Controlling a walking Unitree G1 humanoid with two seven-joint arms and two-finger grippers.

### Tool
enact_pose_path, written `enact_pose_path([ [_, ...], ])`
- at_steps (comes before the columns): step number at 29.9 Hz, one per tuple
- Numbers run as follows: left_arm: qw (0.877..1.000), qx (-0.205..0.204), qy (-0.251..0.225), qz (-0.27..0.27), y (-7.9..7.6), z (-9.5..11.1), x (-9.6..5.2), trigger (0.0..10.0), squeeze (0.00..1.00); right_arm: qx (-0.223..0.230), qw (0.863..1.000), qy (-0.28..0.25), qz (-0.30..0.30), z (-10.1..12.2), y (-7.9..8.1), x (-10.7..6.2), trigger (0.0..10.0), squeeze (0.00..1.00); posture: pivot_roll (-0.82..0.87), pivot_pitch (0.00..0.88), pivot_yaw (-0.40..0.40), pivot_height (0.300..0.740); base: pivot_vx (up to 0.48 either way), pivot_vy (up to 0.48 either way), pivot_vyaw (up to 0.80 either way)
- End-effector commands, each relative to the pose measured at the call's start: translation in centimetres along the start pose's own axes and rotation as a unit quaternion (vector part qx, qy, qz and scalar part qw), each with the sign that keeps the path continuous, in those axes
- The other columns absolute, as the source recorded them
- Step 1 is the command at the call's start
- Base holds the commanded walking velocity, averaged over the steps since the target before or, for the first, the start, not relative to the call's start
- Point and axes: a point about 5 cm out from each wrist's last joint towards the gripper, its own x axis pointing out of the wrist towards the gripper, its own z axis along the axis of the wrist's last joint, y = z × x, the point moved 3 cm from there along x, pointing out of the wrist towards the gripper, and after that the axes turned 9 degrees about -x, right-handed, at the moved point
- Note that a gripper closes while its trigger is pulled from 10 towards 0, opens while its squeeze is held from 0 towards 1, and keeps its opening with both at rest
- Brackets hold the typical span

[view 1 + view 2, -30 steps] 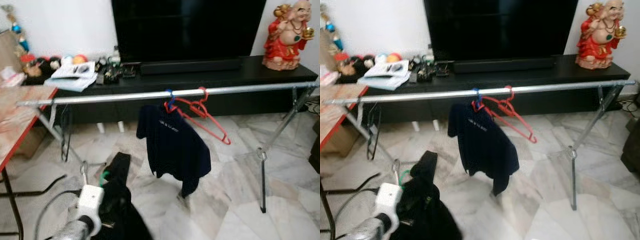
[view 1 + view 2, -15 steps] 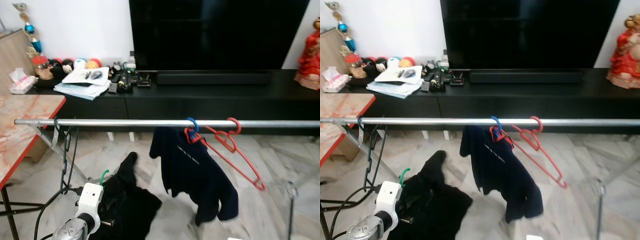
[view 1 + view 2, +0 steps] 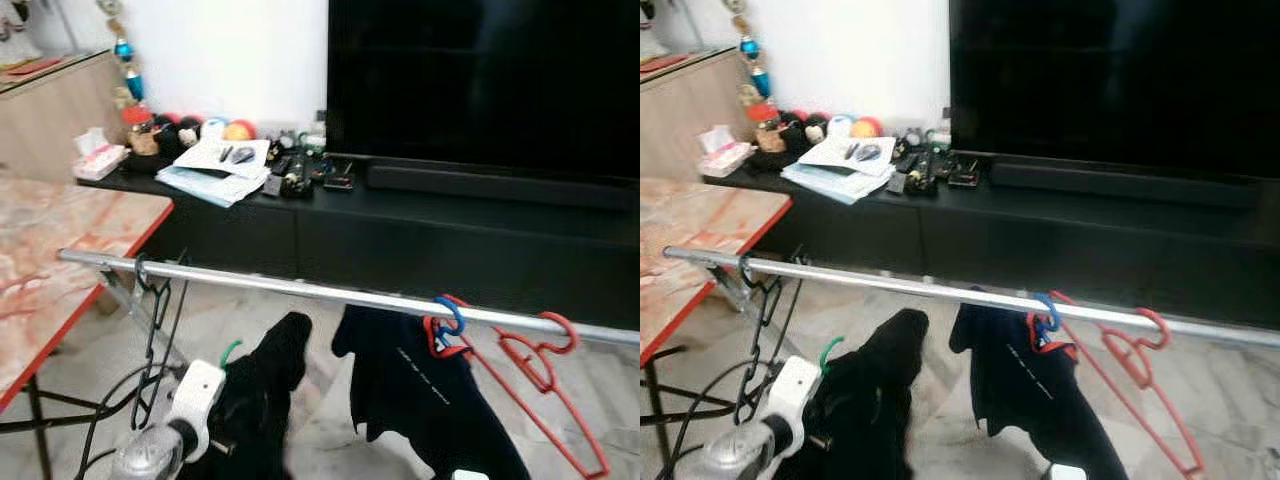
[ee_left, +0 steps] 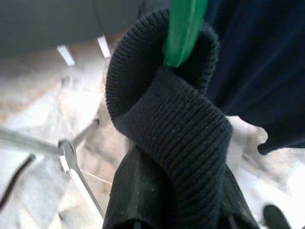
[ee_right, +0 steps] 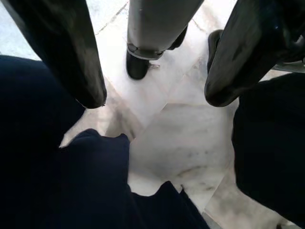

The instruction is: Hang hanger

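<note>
One green hanger (image 3: 231,351) carried a black garment (image 3: 262,395), and both hung from the left gripper (image 4: 174,191) low in front of the robot, below the rail (image 3: 300,289) and well to the left of the navy shirt (image 3: 425,395) already hung there. In the left wrist view the ribbed knit wrapped the hanger's neck and lay between the fingers, which looked clamped on it. I judged the load light but floppy: the cloth would swing and drag (and could slip off a smooth plastic shoulder), so the stiff neck just under the hook was the place to hold. The hook showed clearly above the cloth; the hanger's shoulders were buried. The right gripper (image 5: 152,100) pointed at the floor, fingers apart and empty.
</note>
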Motion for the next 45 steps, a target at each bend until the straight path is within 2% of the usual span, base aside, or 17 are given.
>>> enact_pose_path([
  [1, 0.999, 0.028, -0.008, -0.017, -0.2, 1.0, 0.7, 10.0, 0.00, 0.000, 1.000, 0.008, -0.004, -0.6, -0.3, -0.1, 10.0, 0.00, 0.06, 0.034, 0.029, 0.740, 0.000, 0.000, 0.00],
  [3, 0.999, 0.037, -0.011, -0.024, -0.2, 1.6, 1.1, 10.0, 0.00, 0.000, 1.000, 0.008, -0.004, -0.5, -0.3, -0.1, 10.0, 0.00, 0.06, 0.036, 0.031, 0.740, 0.000, 0.000, 0.00],
  [7, 0.995, 0.087, -0.010, -0.051, -0.1, 3.7, 2.4, 10.0, 0.00, 0.001, 1.000, 0.008, -0.004, -0.5, -0.2, -0.1, 10.0, 0.00, 0.06, 0.043, 0.036, 0.740, 0.000, 0.000, 0.00],
  [13, 0.989, 0.128, -0.014, -0.074, -0.3, 5.8, 3.8, 10.0, 0.00, 0.002, 1.000, 0.007, -0.006, -0.5, 0.0, -0.1, 10.0, 0.00, 0.05, 0.049, 0.052, 0.740, 0.000, 0.000, 0.00],
  [20, 0.985, 0.147, -0.030, -0.081, -0.3, 8.7, 5.2, 10.0, 0.00, 0.009, 1.000, 0.006, -0.010, -0.6, 0.2, -0.1, 10.0, 0.00, 0.04, 0.060, 0.072, 0.740, 0.000, 0.000, 0.00],
  [28, 0.984, 0.149, -0.038, -0.086, -0.8, 9.9, 6.3, 10.0, 0.00, 0.011, 1.000, 0.005, -0.014, -0.6, 0.4, -0.1, 10.0, 0.00, 0.03, 0.074, 0.092, 0.740, 0.000, 0.000, 0.00],
  [33, 0.982, 0.157, -0.043, -0.097, -1.1, 10.8, 6.6, 10.0, 0.00, 0.013, 1.000, 0.005, -0.016, -0.6, 0.5, -0.1, 10.0, 0.00, 0.04, 0.080, 0.101, 0.740, 0.000, 0.000, 0.00],
  [36, 0.976, 0.170, -0.042, -0.126, -1.3, 11.2, 6.3, 10.0, 0.00, 0.017, 1.000, 0.002, -0.019, -0.6, 0.7, -0.1, 10.0, 0.00, 0.03, 0.084, 0.113, 0.740, 0.000, 0.000, 0.00],
  [39, 0.968, 0.188, -0.033, -0.161, -1.5, 11.2, 5.8, 10.0, 0.00, 0.017, 1.000, 0.002, -0.018, -0.6, 0.8, -0.1, 10.0, 0.00, 0.04, 0.087, 0.122, 0.740, 0.000, 0.000, 0.00],
  [40, 0.961, 0.202, -0.022, -0.186, -1.6, 11.0, 5.4, 10.0, 0.00, 0.018, 1.000, 0.002, -0.018, -0.6, 0.9, -0.1, 10.0, 0.00, 0.04, 0.087, 0.126, 0.740, 0.000, 0.000, 0.00],
  [42, 0.954, 0.215, -0.003, -0.208, -1.6, 10.7, 5.1, 10.0, 0.00, 0.018, 1.000, 0.002, -0.018, -0.6, 1.1, -0.1, 10.0, 0.00, 0.05, 0.088, 0.132, 0.740, 0.000, 0.000, 0.00],
  [45, 0.948, 0.227, 0.017, -0.224, -1.4, 10.4, 4.7, 10.0, 0.00, 0.019, 1.000, 0.002, -0.017, -0.6, 1.2, -0.1, 10.0, 0.00, 0.05, 0.089, 0.137, 0.740, 0.000, 0.000, 0.00],
])
